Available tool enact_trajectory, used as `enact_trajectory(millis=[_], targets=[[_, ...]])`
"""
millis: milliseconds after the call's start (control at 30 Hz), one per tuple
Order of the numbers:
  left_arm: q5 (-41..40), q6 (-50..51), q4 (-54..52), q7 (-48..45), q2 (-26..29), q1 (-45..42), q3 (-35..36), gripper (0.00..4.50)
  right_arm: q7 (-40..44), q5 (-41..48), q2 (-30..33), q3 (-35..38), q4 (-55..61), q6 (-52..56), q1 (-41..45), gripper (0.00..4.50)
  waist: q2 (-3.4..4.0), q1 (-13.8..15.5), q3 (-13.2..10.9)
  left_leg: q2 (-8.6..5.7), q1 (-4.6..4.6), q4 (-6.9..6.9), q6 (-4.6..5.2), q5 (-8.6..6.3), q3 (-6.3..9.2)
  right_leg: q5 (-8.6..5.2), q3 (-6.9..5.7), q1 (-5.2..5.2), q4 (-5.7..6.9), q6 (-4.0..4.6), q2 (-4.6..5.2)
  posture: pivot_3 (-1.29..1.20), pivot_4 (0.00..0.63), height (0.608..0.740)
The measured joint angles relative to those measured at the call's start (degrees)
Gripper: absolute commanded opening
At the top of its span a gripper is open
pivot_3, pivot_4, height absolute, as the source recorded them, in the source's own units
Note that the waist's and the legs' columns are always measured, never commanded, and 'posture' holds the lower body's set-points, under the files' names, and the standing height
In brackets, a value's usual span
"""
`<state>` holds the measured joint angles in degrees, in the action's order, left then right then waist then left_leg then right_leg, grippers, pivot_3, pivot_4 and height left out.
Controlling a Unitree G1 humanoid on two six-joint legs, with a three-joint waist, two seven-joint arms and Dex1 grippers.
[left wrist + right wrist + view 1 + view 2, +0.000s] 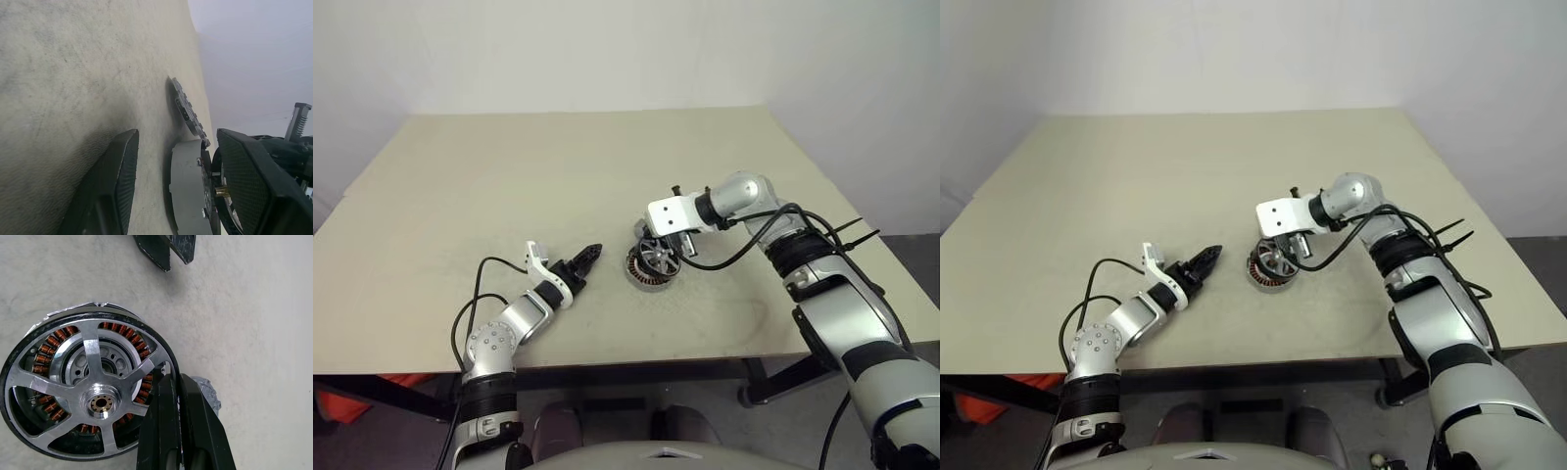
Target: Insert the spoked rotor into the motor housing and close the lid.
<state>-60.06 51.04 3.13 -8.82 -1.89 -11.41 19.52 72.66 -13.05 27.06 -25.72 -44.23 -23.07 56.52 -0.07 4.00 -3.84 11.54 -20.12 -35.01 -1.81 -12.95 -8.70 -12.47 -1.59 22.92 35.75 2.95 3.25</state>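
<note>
The shiny spoked rotor (101,403) lies over the motor housing (46,351), whose copper windings show between the spokes. From the head views the rotor (658,257) looks slightly tilted on the housing (641,281). My right gripper (175,378) is shut, with the rotor's rim pinched between the fingers. The notched grey lid (188,113) lies flat on the table just beyond the housing, and its edge (209,392) peeks out behind my right fingers. My left gripper (590,255) is open and empty, a short way to the left of the housing and pointing at it.
The beige table (558,166) stretches wide behind and to the left of the parts. Its front edge runs just below my left forearm. Black cables hang along my right arm (803,245).
</note>
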Motion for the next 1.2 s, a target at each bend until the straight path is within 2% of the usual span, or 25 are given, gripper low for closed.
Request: enact_trajectory(millis=[133, 233, 300, 500, 733, 1033, 1200], targets=[[0.0, 0.0, -0.1, 0.0, 0.0, 0.1, 0.0, 2.73, -0.5, -0.7, -0.4, 0.0, -1.6, -0.3, 0.2, 0.01, 0.0, 0.0, 0.0, 0.0, 0.0, 0.0, 0.0, 0.0, 0.0, 0.0, 0.0, -0.01, 0.0, 0.0, 0.0, 0.0, 0.0, 0.74], [0.0, 0.0, -0.5, 0.1, 0.0, 0.3, 0.0, 2.73, -0.3, -0.9, -0.3, 0.0, -2.1, -0.4, 0.2, 0.64, 0.0, -0.1, 0.0, 0.02, 0.0, 0.0, 0.0, 0.0, 0.0, 0.0, 0.0, 0.0, 0.0, 0.0, -0.01, 0.0, 0.0, 0.74], [0.0, 0.0, -0.7, 0.2, 0.0, 0.5, 0.0, 2.73, 0.2, -0.8, -0.3, 0.0, -2.2, -0.5, 0.2, 1.24, 0.0, -0.1, 0.0, 0.02, 0.0, 0.0, 0.01, 0.0, -0.01, 0.0, 0.0, 0.01, 0.0, 0.0, -0.01, 0.0, 0.0, 0.74], [0.0, 0.0, -0.8, 0.3, 0.3, 0.5, -0.1, 2.73, 2.5, 1.8, -0.4, 1.0, 2.1, 0.9, -0.3, 1.24, 0.0, -0.1, 0.0, 0.02, 0.0, 0.0, 0.02, 0.01, 0.0, 0.0, 0.0, 0.02, 0.01, 0.0, -0.01, 0.0, 0.0, 0.74], [0.3, -0.1, -0.8, 0.1, 0.5, 0.5, -0.4, 2.73, 1.5, 4.1, -0.1, 3.7, 6.8, 6.2, -2.3, 1.24, 0.0, 0.0, 0.0, 0.02, 0.0, 0.0, 0.03, 0.01, 0.0, 0.0, 0.0, 0.0, 0.0, 0.0, -0.01, 0.0, 0.0, 0.74], [2.3, -1.8, -1.5, -2.1, 4.4, 0.9, -0.9, 2.73, -2.0, 6.9, 1.9, 7.1, 18.0, 18.6, -15.9, 1.24, -0.01, -0.1, 0.0, 0.05, 0.04, 0.02, -0.01, 0.01, -0.01, 0.0, 0.0, 0.0, 0.0, 0.0, -0.05, 0.0, 0.0, 0.74], [2.5, -1.8, -1.1, -2.3, 6.4, 0.4, 0.1, 2.73, -3.1, 8.0, 2.4, 7.3, 24.7, 23.6, -18.4, 1.24, -0.01, 0.0, 0.0, 0.04, 0.09, 0.02, -0.09, 0.0, 0.0, 0.01, 0.01, -0.06, 0.02, 0.0, -0.04, 0.0, 0.0, 0.74]])
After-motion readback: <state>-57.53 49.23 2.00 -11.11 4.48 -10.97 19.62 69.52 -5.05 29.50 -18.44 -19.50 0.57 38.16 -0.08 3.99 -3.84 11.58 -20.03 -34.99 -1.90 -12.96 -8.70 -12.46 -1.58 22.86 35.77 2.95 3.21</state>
